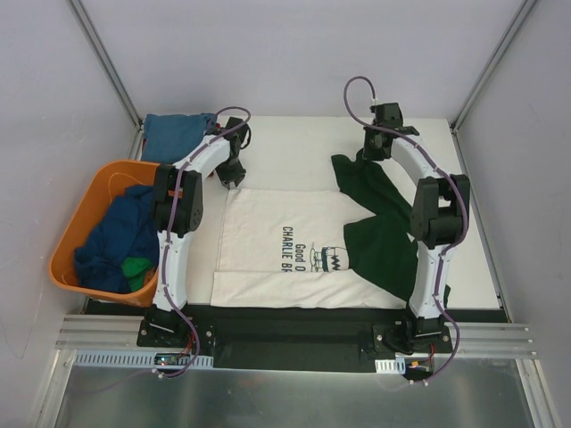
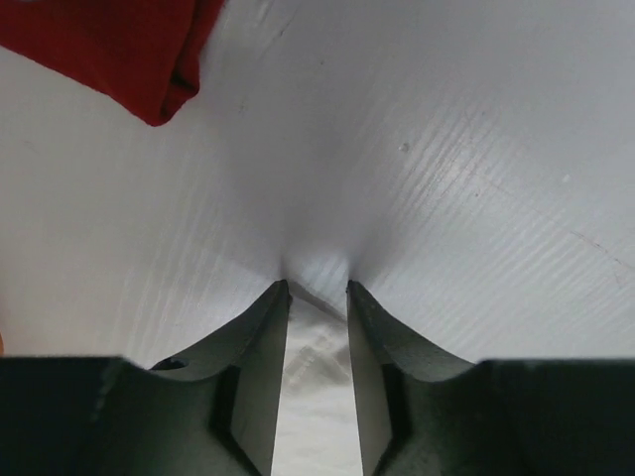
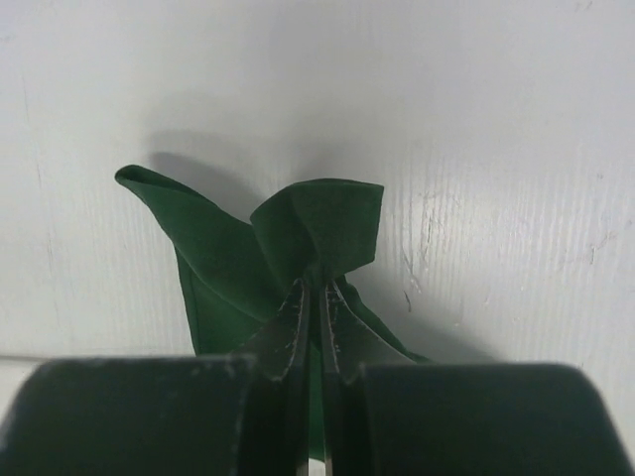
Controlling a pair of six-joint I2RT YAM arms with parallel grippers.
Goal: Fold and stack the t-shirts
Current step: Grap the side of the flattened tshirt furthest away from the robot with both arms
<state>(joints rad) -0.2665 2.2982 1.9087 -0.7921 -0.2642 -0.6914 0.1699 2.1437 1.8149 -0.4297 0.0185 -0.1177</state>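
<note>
Big shirt: the soft cream cloth t-shirt with dark green sleeves and black letters lies flat in the middle of the white table.
Left side: the left claw is at the shirt's 11 o'clock corner. Its fingers are almost closed, with a bit of cream cloth between them.
Right side: the right claw is at 1 o'clock, squeezed tight on a dark green sleeve.
Other shirts: a folded blue t-shirt lies at 11 o'clock. Navy t-shirts fill the orange plastic basket at 9 o'clock. A red t-shirt shows in the left wrist view.
</note>
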